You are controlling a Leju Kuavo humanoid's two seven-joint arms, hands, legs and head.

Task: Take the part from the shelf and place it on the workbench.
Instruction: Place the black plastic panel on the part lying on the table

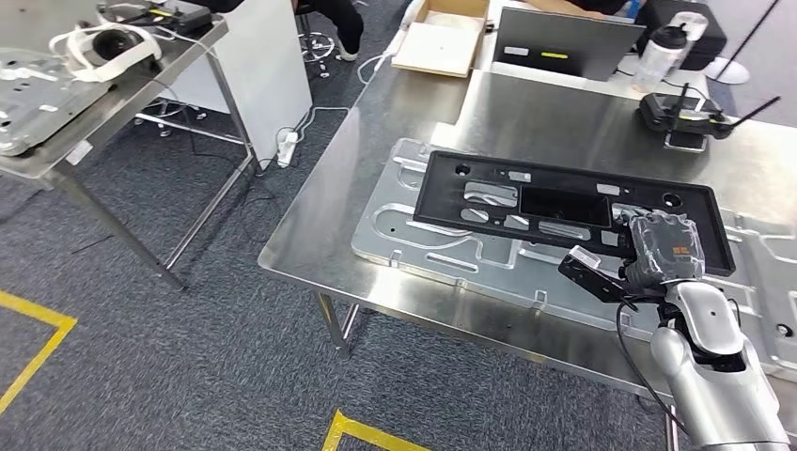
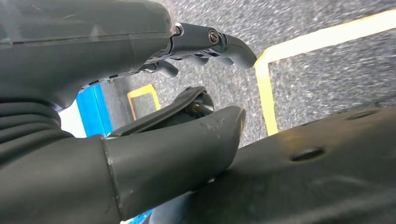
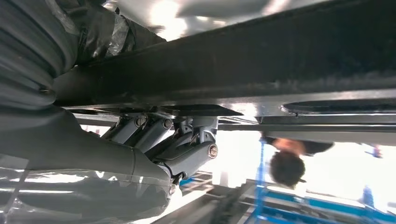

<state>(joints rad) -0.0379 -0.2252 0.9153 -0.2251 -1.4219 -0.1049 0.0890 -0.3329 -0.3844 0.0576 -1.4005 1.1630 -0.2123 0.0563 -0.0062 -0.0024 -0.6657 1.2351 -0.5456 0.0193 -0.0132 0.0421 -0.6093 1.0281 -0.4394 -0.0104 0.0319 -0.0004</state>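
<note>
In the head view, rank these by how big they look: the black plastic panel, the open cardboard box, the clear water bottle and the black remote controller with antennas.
1. Black plastic panel
2. Open cardboard box
3. Black remote controller with antennas
4. Clear water bottle

The last two look close, and both lie farther from the camera.

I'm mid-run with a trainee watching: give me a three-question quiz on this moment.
1. True or false: the black part lies over the stamped metal sheet on the workbench.
2. Which hand grips the black part's near edge? A) left B) right
3. Fill in: beyond the part, near the laptop, sits an open cardboard ____.

Key: 1 true; 2 B, the right hand; 3 box.
</note>
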